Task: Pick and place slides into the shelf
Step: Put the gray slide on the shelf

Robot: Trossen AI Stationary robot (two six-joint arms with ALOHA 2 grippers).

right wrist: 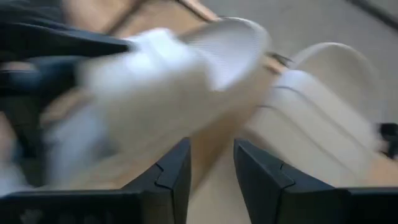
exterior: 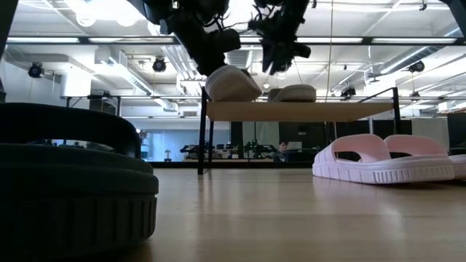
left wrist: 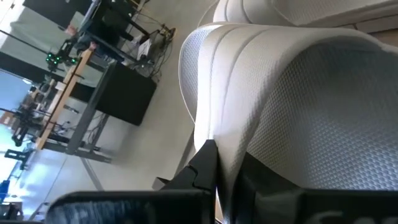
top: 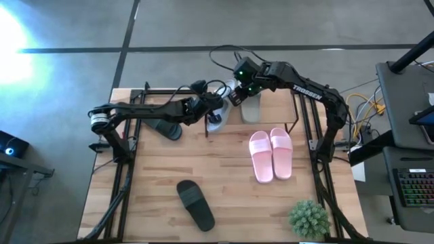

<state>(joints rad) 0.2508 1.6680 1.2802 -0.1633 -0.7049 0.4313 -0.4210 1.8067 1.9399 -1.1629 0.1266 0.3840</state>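
A small green potted plant (top: 309, 218) stands at the lower right of the light wooden surface (top: 224, 183). A dark keyboard (top: 415, 185) lies at the frame's right edge, above grey floor (top: 68, 81).

Two dark, slim arms: white TROSSEN lettering along the right arm (top: 308, 91), green lights glowing at its wrist, a silver-ringed joint on the left arm (top: 146, 112).

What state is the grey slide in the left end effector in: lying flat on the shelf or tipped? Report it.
Tipped. The grey slide hangs tilted in the shut left end effector, at the shelf edge; its mate lies flat.
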